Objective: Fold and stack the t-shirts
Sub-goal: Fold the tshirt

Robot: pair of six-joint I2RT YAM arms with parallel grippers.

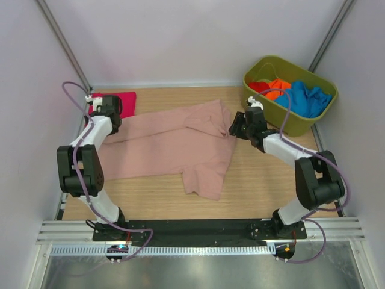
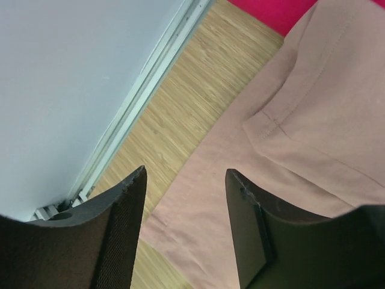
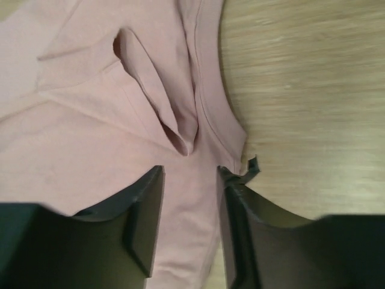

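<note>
Pale lilac walls (image 1: 180, 36) enclosed a light wooden tabletop (image 1: 264, 180) with an aluminium rail along its near edge. Item one: dusty-pink cotton t-shirt (image 1: 174, 141), spread loosely across the middle of the table from the left side towards the right, with a flap of cloth reaching towards the near edge; its print was not visible. Item two: magenta t-shirt (image 1: 123, 102), a flat folded square in the far-left corner, just beyond the pink cloth. Item three: olive-green plastic tub (image 1: 283, 60) at the far-right corner, holding crumpled red (image 1: 258, 86), orange (image 1: 278, 89) and blue (image 1: 310, 99) t-shirts. Left gripper (image 2: 186, 174) hung over the pink shirt's left edge, near the wall rail — jaws apart, nothing between them, a stitched hem lying just beyond. Right gripper (image 3: 191, 171) hung over the shirt's right end beside the ribbed neckline — jaws likewise parted, pink cloth below them and bare wood to one side; whether the tips touched the cloth could not be told.
</note>
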